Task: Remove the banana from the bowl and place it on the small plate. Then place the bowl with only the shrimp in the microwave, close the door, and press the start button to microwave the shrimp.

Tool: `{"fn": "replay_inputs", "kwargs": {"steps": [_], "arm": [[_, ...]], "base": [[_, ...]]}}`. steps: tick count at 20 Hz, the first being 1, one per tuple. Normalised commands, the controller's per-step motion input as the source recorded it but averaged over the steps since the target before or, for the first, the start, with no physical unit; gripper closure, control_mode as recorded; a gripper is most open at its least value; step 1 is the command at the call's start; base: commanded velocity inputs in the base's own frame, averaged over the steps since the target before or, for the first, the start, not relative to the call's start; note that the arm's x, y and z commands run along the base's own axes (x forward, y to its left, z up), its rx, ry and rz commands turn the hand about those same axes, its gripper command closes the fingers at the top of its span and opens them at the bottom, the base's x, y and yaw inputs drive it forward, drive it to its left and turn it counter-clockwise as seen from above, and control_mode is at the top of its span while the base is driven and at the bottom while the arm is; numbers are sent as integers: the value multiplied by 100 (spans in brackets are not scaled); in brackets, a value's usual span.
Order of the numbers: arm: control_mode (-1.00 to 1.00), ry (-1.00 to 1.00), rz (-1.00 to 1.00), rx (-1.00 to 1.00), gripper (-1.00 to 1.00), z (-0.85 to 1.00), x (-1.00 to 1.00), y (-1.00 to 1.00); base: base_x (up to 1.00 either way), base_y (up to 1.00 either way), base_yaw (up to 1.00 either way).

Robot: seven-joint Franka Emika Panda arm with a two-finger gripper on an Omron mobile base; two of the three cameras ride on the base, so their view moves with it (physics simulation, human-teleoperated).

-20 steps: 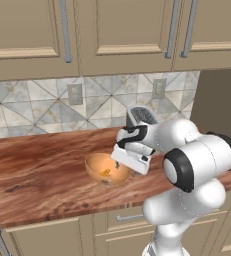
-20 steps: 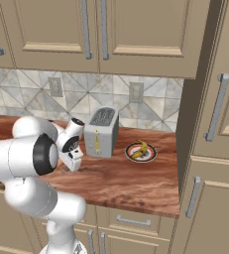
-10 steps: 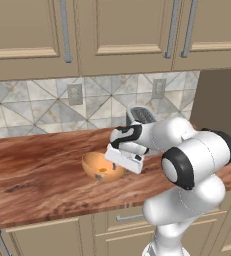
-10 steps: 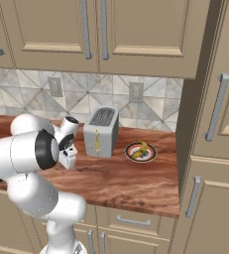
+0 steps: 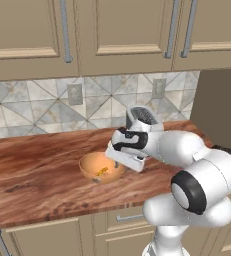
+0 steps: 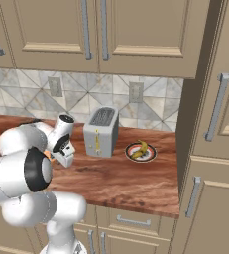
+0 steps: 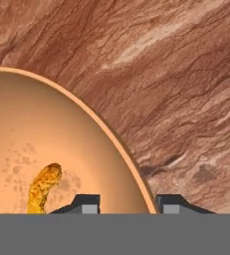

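Left base view: arm rises from lower right, elbow bulky in foreground, forearm reaching left over wooden counter (image 5: pixel 32 175). Hand tipped down and leftward at right rim of orange-tan bowl (image 5: pixel 94 167); gripper (image 5: pixel 113 159) right at that rim, jaws narrow, one finger apparently inside, one outside. Shrimp (image 5: pixel 101 172) lying in bowl bottom. Toaster (image 5: pixel 139 116) partly hidden behind wrist. Tiled backsplash w/ two outlets, beige cabinets above.

Right base view: arm coming up from lower left, big white shoulder and elbow near camera, wrist bent down toward counter left of silver toaster (image 6: pixel 102 131). Fingertips hidden behind hand; sliver of orange bowl rim just visible by wrist. Banana (image 6: pixel 140 149) lying on small plate (image 6: pixel 148 157), right of toaster, well apart from hand. Tall cabinet at far right.

Hand view: looking steeply down. Bowl (image 7: pixel 47 129) taking up left half, rim curving down to bottom centre. Finger tips (image 7: pixel 88 203) set close together, straddling rim: left tip over bowl's inside, right tip over counter (image 7: pixel 176 74) outside. Gripper (image 7: pixel 129 205) narrowed around rim; cannot tell whether pads actually touching wall. Shrimp (image 7: pixel 43 187) curled on bowl floor, just left of left tip.
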Motion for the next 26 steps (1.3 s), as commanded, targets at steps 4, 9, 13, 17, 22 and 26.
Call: {"fn": "replay_inputs", "kwargs": {"steps": [4,9,13,17,22,26], "arm": [[-100,-33,-1,1,100,55,-25,0],[-100,-32,-3,1,100,76,-34,0],[-100,-23,-8,0,100,93,-57,-8],[-100,-16,-13,1,100,88,-69,-40],[-100,-8,-13,5,100,87,-78,-63],[-100,0,-21,5,100,75,-86,-56]], "base": [[0,0,0],[0,0,0],[0,0,0],[0,0,0],[0,0,0],[0,0,0]]}}
